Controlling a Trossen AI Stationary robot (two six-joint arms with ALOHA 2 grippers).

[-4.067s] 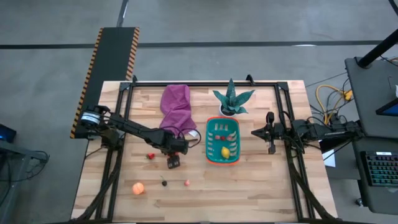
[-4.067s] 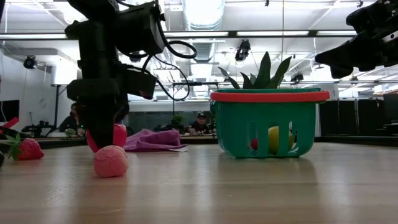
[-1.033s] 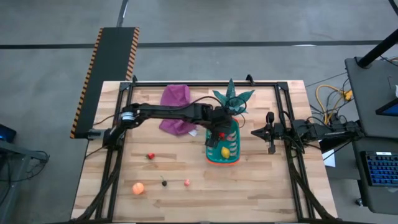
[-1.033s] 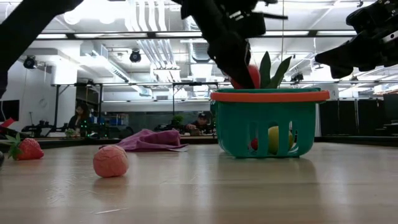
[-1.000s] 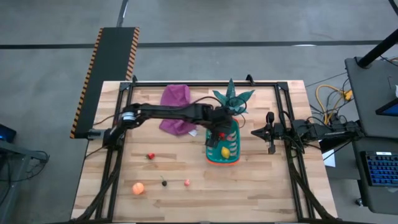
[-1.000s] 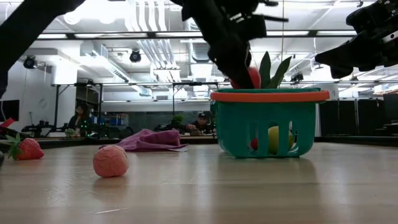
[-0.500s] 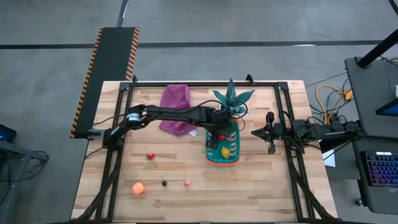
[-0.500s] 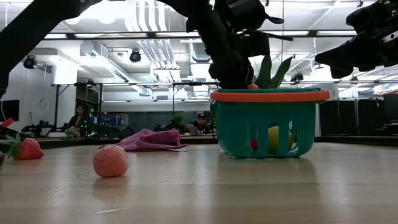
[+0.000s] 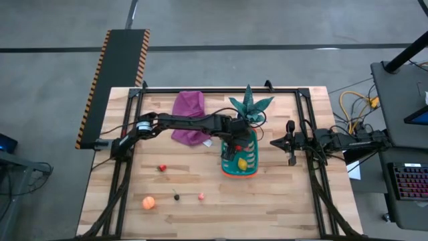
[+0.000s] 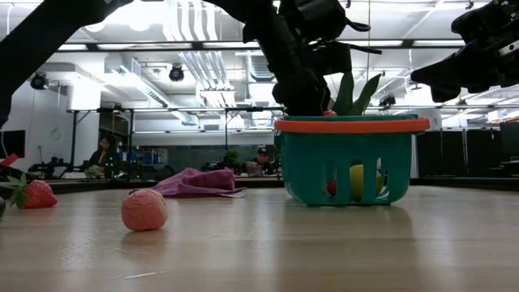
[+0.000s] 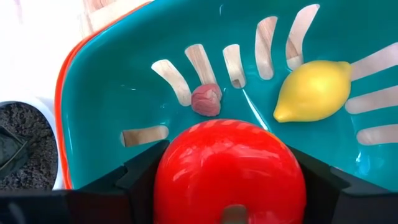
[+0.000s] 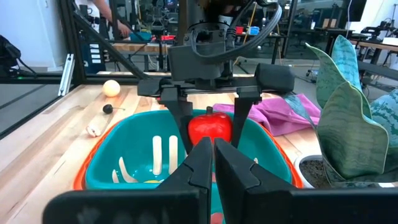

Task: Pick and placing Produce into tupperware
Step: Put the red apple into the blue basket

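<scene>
Seen from above, right of centre in the frame, my left pincer (image 9: 238, 143) reaches into the tupperware (image 9: 229, 170). At table height the rim and side show. Its wrist view shows the red fruit (image 11: 229, 174) clamped, lemon (image 11: 313, 91) below; next I must release. My right pincer (image 9: 289, 161) waits shut.

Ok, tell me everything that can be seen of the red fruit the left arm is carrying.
The red fruit is round, glossy and smooth, plastic-looking, with a small stem nub on top. The left gripper holds it between its two fingers, one on each side. It hangs inside the teal basket, just under the orange rim and above the floor, where a yellow lemon and a small pink piece lie. It appears to touch only the fingers.
</scene>
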